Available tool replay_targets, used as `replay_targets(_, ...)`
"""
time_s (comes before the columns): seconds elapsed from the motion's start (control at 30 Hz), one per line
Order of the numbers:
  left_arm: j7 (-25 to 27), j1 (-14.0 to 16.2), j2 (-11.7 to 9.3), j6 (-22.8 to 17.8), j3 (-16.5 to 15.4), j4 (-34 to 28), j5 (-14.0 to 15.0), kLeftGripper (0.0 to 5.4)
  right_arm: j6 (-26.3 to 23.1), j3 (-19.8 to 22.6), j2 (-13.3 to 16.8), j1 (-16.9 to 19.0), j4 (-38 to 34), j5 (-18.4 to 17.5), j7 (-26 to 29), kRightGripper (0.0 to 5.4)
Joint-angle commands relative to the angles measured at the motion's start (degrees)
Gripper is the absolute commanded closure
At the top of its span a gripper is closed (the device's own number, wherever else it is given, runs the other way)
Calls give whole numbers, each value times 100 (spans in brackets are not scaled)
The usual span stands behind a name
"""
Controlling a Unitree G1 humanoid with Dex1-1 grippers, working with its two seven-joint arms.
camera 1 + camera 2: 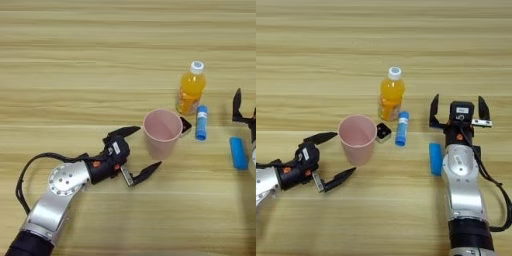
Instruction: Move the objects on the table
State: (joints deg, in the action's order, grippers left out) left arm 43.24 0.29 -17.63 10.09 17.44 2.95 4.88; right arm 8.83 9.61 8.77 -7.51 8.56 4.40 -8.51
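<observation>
A pink plastic cup [162,132] stands upright near the middle of the table [75,60]. My left gripper [141,151] is open just left of it, one finger by its rim and one by its base, not touching. Behind the cup stands an orange-juice bottle [191,88] with a white cap. A small black-topped cube [384,132] sits between cup and bottle. The blue white-banded tube [402,128] lies right of the cube. Further right, a flat blue bar [435,158] lies beside my right arm. My right gripper [458,111] is open, parked right of the tube.
Wide bare wood stretches across the far half of the table and to the left of my left arm [55,195]. My right arm [463,195] runs along the near right side.
</observation>
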Motion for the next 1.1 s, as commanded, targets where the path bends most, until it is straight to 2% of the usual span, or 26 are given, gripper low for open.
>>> replay_targets(0.03,12,-108,-14,60,56,34,-84,0,-123,-5,-26,-34,-128,40,-59,1)
replay_targets(0.53,-363,-453,277,75,14,428,-176,0,-180,-35,-72,-19,-201,71,-80,1)
replay_targets(1.1,-454,-640,543,75,189,693,-325,0,-244,-85,-116,-6,-287,95,-127,1)
